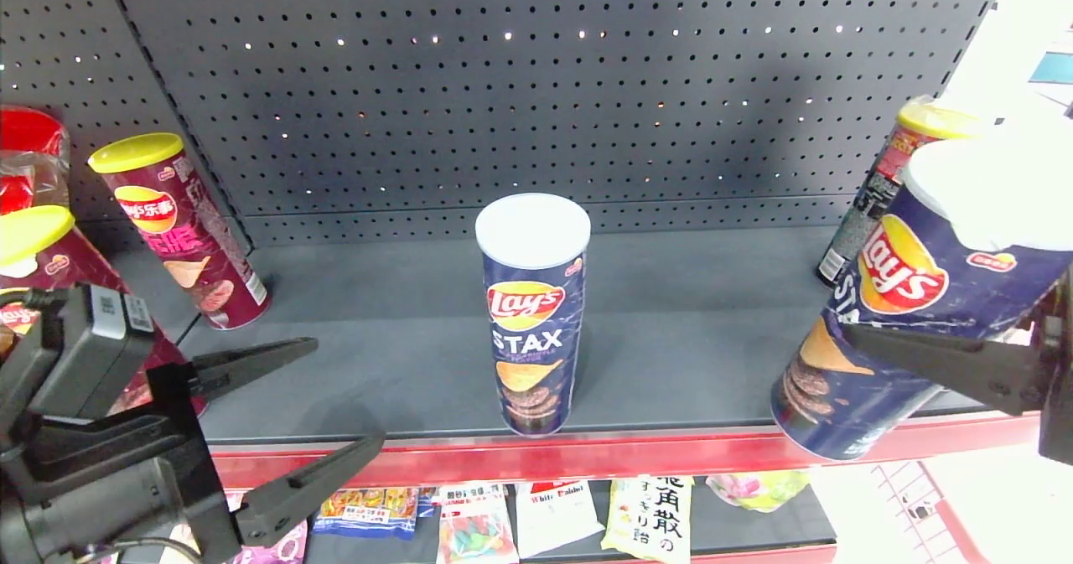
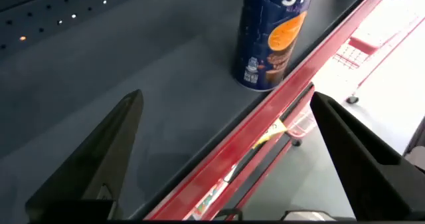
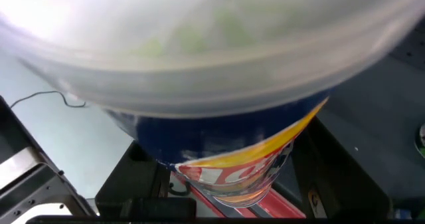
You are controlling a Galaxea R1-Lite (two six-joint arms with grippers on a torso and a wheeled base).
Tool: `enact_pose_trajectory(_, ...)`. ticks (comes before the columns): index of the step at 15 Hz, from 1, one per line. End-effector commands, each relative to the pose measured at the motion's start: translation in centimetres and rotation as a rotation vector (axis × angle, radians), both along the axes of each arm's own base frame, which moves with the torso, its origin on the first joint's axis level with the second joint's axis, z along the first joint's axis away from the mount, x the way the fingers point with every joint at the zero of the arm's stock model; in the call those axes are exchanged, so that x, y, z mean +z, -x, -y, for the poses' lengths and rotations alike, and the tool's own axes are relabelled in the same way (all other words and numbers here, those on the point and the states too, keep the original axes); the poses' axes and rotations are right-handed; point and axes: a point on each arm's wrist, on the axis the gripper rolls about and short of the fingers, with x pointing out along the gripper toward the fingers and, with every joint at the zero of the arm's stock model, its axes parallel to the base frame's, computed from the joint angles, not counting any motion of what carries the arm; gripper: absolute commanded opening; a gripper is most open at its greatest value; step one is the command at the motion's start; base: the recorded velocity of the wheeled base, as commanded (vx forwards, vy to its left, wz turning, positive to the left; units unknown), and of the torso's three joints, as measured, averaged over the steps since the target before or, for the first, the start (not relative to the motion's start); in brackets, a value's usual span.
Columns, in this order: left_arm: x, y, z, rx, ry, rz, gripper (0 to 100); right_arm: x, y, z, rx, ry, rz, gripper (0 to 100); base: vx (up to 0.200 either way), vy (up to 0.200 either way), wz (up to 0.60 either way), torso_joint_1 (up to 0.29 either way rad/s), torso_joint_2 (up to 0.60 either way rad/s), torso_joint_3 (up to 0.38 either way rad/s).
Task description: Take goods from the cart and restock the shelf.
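Here, right fingers [image 1: 922, 359] clamp tilted blue can [image 1: 914, 296] (midway down); left fingers [image 1: 251, 359] spread.

Open shelf [image 1: 671, 329] either side of the upright blue can [image 1: 531, 321]; maroon cans [image 1: 180, 229] far left, dark can [image 1: 880, 195] far right

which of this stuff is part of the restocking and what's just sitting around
Part of the job:
held blue can in the right gripper
standing blue can on the shelf
left gripper, open

Just there:
maroon cans at the left
yellow-lidded can at the far right
snack packets on the lower shelf
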Motion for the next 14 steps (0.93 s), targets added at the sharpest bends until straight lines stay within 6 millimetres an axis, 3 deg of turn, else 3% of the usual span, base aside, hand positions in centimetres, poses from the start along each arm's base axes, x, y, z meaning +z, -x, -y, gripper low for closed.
enact_pose_trajectory(1,0.2,0.7,-0.3,0.004,0.009,0.022,100,-0.1,-1.1,-1.0,0.018,0.014,-0.023,0,0.000,0.000,0.00,0.000,0.00,0.000)
enact_pose_trajectory(4,0.2,0.6,-0.4,0.024,0.004,0.029,100,0.4,-2.5,-2.7,0.055,0.013,-0.026,0,0.000,0.000,0.00,0.000,0.00,0.000)
enact_pose_trajectory(9,0.2,0.6,-0.3,0.022,0.002,0.029,100,-0.5,-6.9,-5.7,0.061,-0.011,0.017,0,0.000,0.000,0.00,0.000,0.00,0.000)
enact_pose_trajectory(14,0.0,0.5,-0.2,0.022,-0.004,0.017,100,0.6,-10.6,-9.4,0.098,-0.024,0.035,0,0.000,0.000,0.00,0.000,0.00,0.000)
